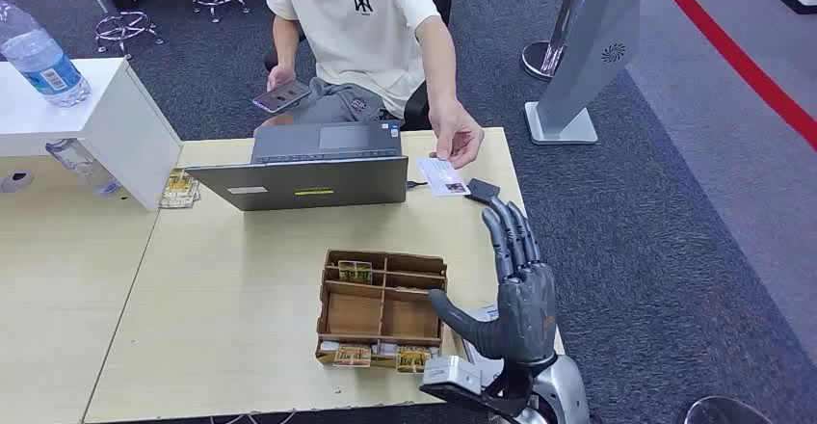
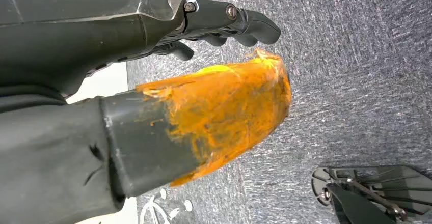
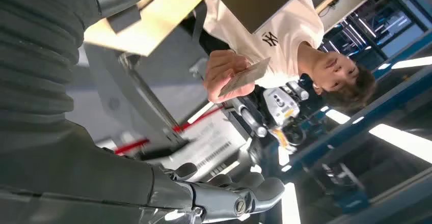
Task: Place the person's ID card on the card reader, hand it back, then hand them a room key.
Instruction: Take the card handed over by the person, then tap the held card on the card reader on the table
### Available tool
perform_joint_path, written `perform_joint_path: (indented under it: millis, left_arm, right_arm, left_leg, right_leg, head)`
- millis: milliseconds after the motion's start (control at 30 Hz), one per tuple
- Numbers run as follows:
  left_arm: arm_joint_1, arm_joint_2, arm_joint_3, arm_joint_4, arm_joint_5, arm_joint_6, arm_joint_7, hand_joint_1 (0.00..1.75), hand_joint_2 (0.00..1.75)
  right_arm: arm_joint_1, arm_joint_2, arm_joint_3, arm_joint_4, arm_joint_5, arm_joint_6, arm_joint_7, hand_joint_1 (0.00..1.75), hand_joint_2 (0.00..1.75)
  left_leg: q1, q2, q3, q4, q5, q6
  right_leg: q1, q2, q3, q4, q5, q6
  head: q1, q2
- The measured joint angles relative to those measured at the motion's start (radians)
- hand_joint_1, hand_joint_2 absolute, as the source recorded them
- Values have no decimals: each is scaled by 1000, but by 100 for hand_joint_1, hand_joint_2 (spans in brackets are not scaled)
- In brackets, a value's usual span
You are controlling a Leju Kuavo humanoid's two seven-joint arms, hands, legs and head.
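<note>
One laptop beyond compartmented box.

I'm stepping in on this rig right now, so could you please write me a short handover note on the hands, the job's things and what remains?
Right hand: raised at the table's right edge, fingers extended, holding nothing.
Left hand: hangs over the carpet with its fingers open, nothing in them.
ID card: pinched in the person's hand over the table's far right, beside the laptop.
Small black device: next to the card, probably the reader.
Wooden tray: to the left of the right hand, with cards in some compartments.
Done: nothing yet.
Left: take the card, read it, return it, hand over a key.
</note>
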Motion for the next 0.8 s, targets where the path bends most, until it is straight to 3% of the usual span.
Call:
perform_joint_path:
  millis: [267,500,533,633,667,800]
  left_arm:
    - [0,0,0,0,-25,-11,0,0,0]
    - [0,1,0,0,-45,-21,0,0,0]
    - [0,1,0,0,-47,-21,0,0,0]
    - [0,2,0,0,-52,-22,0,0,0]
    - [0,2,0,0,-52,-22,0,0,0]
    - [-1,2,0,0,-52,-22,2,0,0]
  right_arm:
    - [-65,17,-19,44,215,-2,5,0,175]
    - [-147,20,-29,107,333,-2,76,0,175]
    - [-157,20,-30,114,341,-2,85,10,175]
    - [-185,20,-30,136,356,-2,108,137,175]
    - [-193,20,-30,142,358,-2,115,171,175]
    - [-211,20,-29,161,359,-2,134,175,175]
  left_leg:
    - [0,0,0,0,0,0]
    - [0,0,0,0,0,0]
    - [0,0,0,0,0,0]
    - [0,0,0,0,0,0]
    - [0,0,0,0,0,0]
    - [0,0,0,0,0,0]
  right_leg:
    - [0,0,0,0,0,0]
    - [0,0,0,0,0,0]
    - [0,0,0,0,0,0]
    - [0,0,0,0,0,0]
    - [0,0,0,0,0,0]
    - [0,0,0,0,0,0]
  head:
    - [0,0]
    - [0,0]
    - [0,0]
    - [0,0]
    - [0,0]
    - [0,0]
